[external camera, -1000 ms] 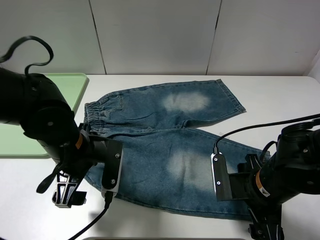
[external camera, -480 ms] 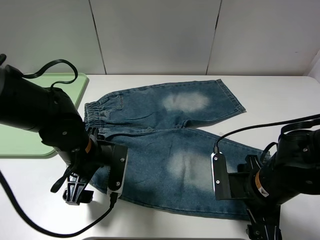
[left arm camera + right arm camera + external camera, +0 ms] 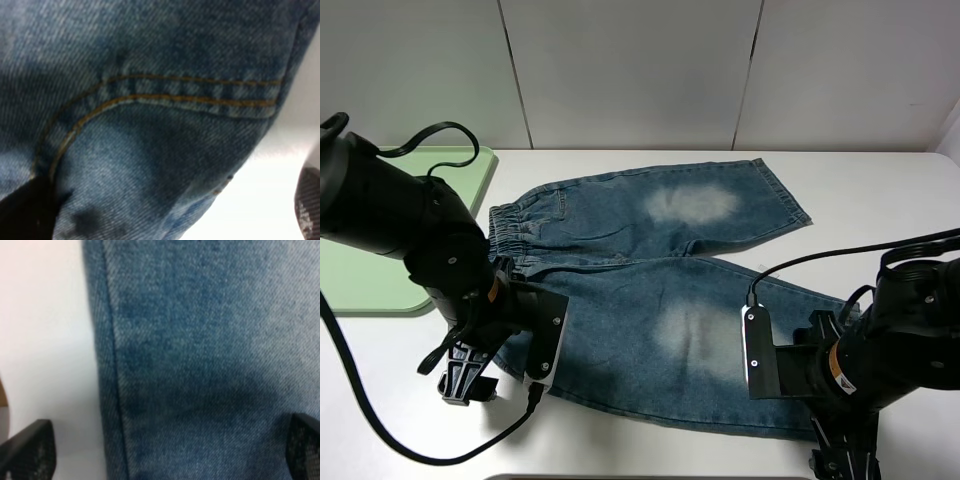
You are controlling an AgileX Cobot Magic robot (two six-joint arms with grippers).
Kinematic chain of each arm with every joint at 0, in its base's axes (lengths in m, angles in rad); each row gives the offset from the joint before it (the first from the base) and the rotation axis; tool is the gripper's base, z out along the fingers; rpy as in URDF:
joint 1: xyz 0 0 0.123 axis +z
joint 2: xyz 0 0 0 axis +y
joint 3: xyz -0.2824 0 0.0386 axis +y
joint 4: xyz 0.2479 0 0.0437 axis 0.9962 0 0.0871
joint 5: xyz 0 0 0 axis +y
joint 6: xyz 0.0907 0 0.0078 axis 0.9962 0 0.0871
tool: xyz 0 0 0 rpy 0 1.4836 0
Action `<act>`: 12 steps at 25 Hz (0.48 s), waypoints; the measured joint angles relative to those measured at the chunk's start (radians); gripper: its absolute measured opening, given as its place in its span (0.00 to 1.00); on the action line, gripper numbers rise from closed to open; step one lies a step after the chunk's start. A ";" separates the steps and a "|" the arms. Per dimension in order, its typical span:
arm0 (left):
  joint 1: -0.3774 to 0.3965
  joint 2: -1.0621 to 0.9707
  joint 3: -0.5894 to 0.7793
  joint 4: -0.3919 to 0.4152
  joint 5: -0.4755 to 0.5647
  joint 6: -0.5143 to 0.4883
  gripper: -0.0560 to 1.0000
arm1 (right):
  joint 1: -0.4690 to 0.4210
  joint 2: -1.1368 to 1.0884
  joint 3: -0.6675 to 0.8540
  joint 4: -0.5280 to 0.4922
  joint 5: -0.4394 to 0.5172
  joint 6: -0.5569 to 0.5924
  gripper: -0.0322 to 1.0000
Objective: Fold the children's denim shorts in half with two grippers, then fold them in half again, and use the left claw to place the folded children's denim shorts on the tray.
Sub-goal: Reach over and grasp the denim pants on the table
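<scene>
Shorts: the children's denim shorts (image 3: 660, 270) lie flat and unfolded on the white surface (image 3: 880, 190), with the elastic waistband toward the tray and both legs running off to the right, pale patches up.
Tray: the tray (image 3: 360, 285) sits at the far left, just beside the waistband, with nothing on the part I can see.
Left gripper: the left gripper (image 3: 167, 205) is spread wide and holds nothing. It is low over the near waist corner by the orange-stitched pocket seam, one finger over denim and the other over bare surface.
Right gripper: the right gripper (image 3: 167, 447) is also wide open and empty, down at the near leg's hem. The leg's long side edge runs between its fingers.
Step in hand: to my eye, both are lining up to pinch the near edge for the first fold.
Doing it well: each should go down until the lower finger slips under the cloth, then close on every layer at the edge, not just the top one. The two should bite at about the same time and lift evenly, carrying the near edge over to meet the far one.
Watch for: a shallow bite on thick denim may slip, and uneven lifting would skew the fold.
</scene>
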 joint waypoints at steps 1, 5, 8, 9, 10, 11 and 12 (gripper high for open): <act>0.000 0.001 0.000 -0.002 0.000 0.003 0.92 | 0.000 0.000 0.000 0.001 -0.001 0.000 0.71; 0.000 0.002 0.000 -0.004 -0.017 0.010 0.77 | 0.000 0.001 0.000 0.002 -0.003 0.000 0.71; 0.000 0.003 0.000 -0.002 -0.055 0.010 0.58 | 0.000 0.001 0.000 0.003 -0.006 0.000 0.71; 0.000 0.005 0.000 -0.002 -0.067 0.010 0.50 | 0.000 0.001 0.000 0.003 -0.006 0.000 0.71; 0.000 0.007 0.000 -0.002 -0.077 0.010 0.41 | 0.000 0.001 0.000 0.003 -0.007 0.000 0.71; 0.000 0.009 0.000 0.000 -0.084 0.010 0.34 | 0.000 0.001 0.000 0.003 -0.007 0.000 0.71; 0.000 0.011 0.000 0.001 -0.094 0.010 0.26 | 0.000 0.001 0.000 0.004 -0.007 0.000 0.71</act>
